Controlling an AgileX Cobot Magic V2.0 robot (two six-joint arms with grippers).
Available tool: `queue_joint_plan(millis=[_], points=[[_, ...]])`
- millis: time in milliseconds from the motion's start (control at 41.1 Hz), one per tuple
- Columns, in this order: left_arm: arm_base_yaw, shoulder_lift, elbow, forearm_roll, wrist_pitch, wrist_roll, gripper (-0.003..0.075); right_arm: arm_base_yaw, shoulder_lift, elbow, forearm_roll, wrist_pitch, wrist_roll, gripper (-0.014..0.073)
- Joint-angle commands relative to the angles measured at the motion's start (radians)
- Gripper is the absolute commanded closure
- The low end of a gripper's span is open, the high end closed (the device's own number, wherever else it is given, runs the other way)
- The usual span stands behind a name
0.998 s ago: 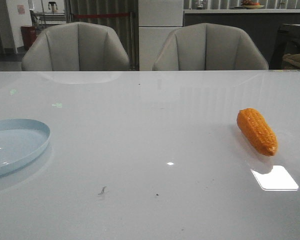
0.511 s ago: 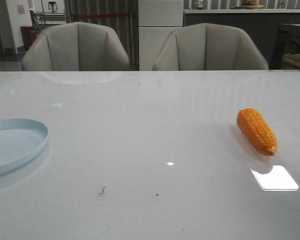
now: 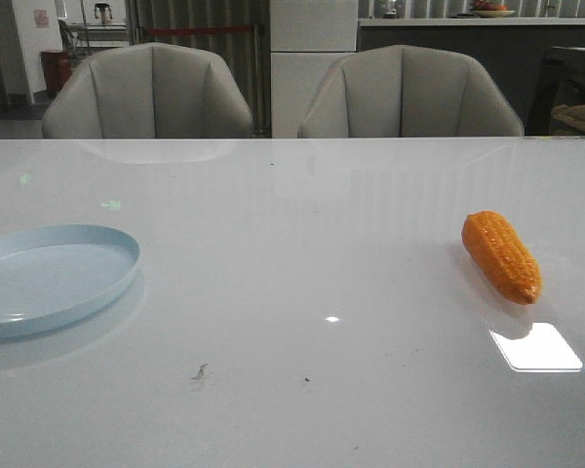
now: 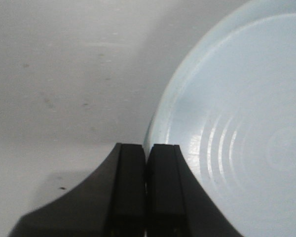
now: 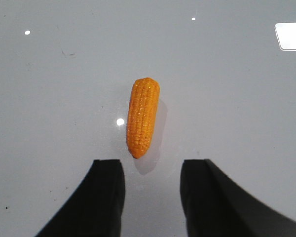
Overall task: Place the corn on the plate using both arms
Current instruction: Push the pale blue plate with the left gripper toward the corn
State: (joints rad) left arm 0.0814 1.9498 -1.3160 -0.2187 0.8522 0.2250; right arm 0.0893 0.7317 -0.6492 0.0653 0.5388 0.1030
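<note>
The orange corn (image 3: 501, 256) lies on the white table at the right, tapered end toward the front. In the right wrist view the corn (image 5: 143, 117) rests just ahead of my right gripper (image 5: 152, 165), which is open with nothing between its fingers. The pale blue plate (image 3: 49, 283) sits flat at the table's left, empty. In the left wrist view my left gripper (image 4: 147, 145) is shut on the plate's (image 4: 237, 123) rim, one finger inside and one outside. Only a dark bit of my left gripper shows in the front view, at the left edge.
Two grey chairs (image 3: 151, 93) stand behind the table's far edge. A bright reflection patch (image 3: 534, 348) lies on the tabletop in front of the corn. A small dark speck (image 3: 200, 370) marks the near middle.
The plate has slid to the right, away from the left edge, so more of it shows in the front view. The corn has not moved.
</note>
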Motion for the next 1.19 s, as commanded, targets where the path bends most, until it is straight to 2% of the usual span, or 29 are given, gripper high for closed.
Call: queue_joint_plan(millis=[0,292,608,730,1168], points=[[-0.060,-0.042,-0.025,-0.029,0.011,0.016,0.0631,-0.003,0.000,-0.036,-0.006,-0.077,0.002,0.0201],[-0.293,-0.042,-0.038,-0.101,0.021,0.022,0.0631,-0.003,0.000,-0.036,-0.006,-0.075,0.002,0.0201],[-0.511,-0.042,-0.136,-0.214,-0.058,-0.002,0.0631,-0.003,0.000,-0.036,-0.006,-0.067,0.002,0.0201],[-0.530,-0.038,-0.146,-0.210,-0.098,-0.047,0.0631,-0.003,0.000,-0.036,-0.006,-0.048,0.002,0.0201],[-0.527,-0.003,-0.146,-0.158,-0.080,-0.047,0.0612,-0.003,0.000,-0.036,-0.006,-0.035,0.002,0.0201]])
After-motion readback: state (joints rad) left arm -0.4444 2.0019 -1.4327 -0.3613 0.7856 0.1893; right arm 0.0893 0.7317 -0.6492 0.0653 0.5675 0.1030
